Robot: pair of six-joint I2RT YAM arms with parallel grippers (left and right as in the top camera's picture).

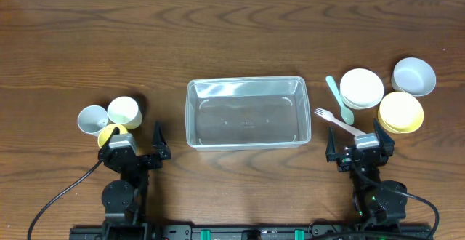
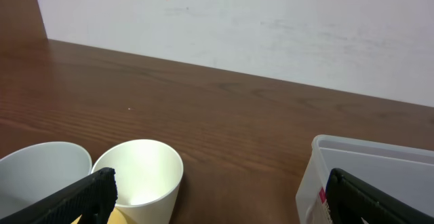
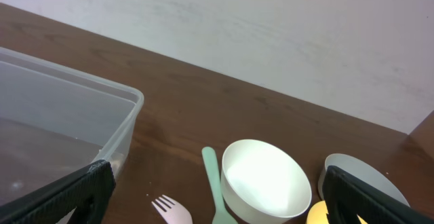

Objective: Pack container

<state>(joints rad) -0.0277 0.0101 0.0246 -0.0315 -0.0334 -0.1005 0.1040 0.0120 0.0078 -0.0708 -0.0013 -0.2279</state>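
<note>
The clear rectangular container (image 1: 247, 112) stands empty at the table's middle; its corner shows in the left wrist view (image 2: 366, 176) and in the right wrist view (image 3: 68, 115). My left gripper (image 1: 139, 151) is open and empty near the front edge, just right of three cups: cream (image 1: 124, 111), grey (image 1: 92, 120) and yellow (image 1: 111, 133). My right gripper (image 1: 360, 150) is open and empty, just below a pink fork (image 1: 338, 121). A mint spoon (image 1: 339, 100), a white bowl (image 1: 361, 87), a yellow bowl (image 1: 400, 112) and a grey bowl (image 1: 413, 76) lie beyond it.
A white wall (image 2: 237, 27) rises behind the table's far edge. Dark wood table (image 1: 232, 36) stretches behind the container. The arm bases and cables sit at the front edge (image 1: 232, 231).
</note>
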